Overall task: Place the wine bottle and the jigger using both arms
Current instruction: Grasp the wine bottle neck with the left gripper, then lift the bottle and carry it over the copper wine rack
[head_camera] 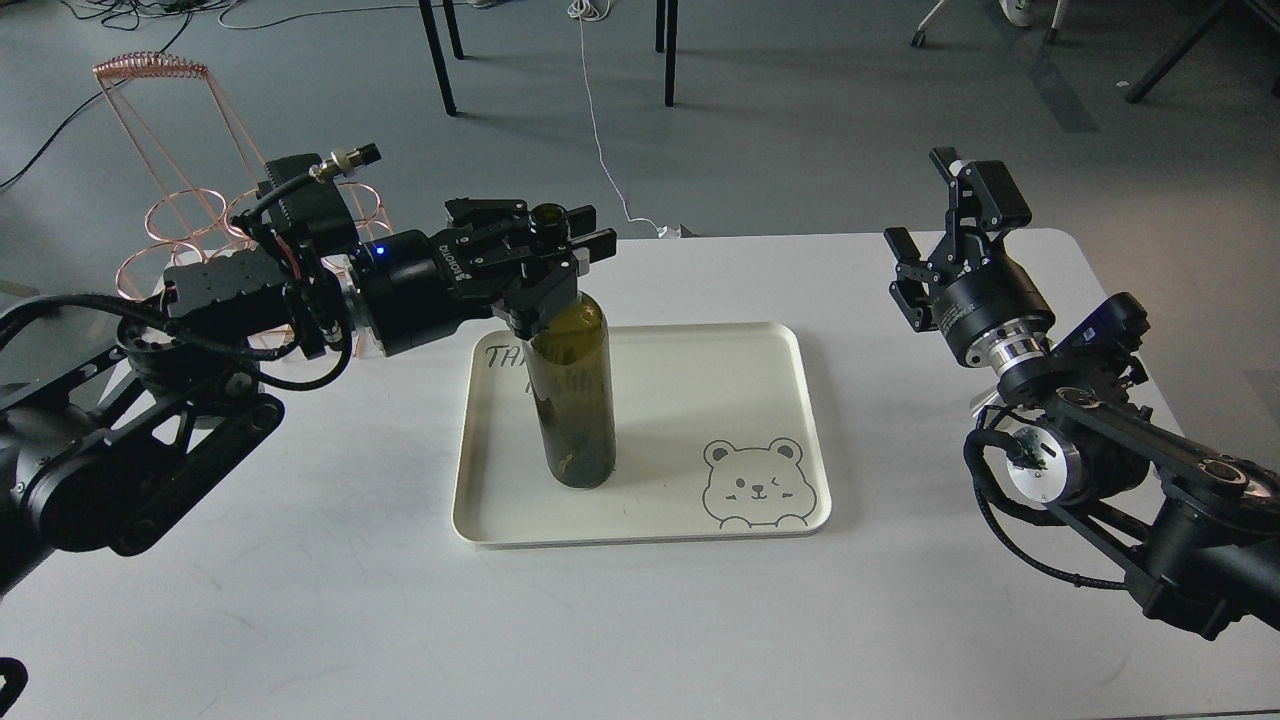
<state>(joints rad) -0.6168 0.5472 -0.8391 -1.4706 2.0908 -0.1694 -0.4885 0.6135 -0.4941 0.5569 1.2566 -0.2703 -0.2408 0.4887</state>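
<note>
The wine bottle (575,400), dark olive-green and without a label, is upright on the left half of the cream tray (690,400), leaning slightly. My left gripper (550,245) comes in from the left and is shut around the bottle's neck just below the mouth. I cannot tell whether the bottle's base rests on the tray or hangs just above it. My right gripper (940,215) is open and empty above the table's far right side, well apart from the tray. The jigger is out of view.
The tray has a bear drawing (755,485) at its near right corner. A copper wire rack (170,215) stands at the far left behind my left arm. Chair legs (440,60) and cables are on the floor beyond the table's far edge.
</note>
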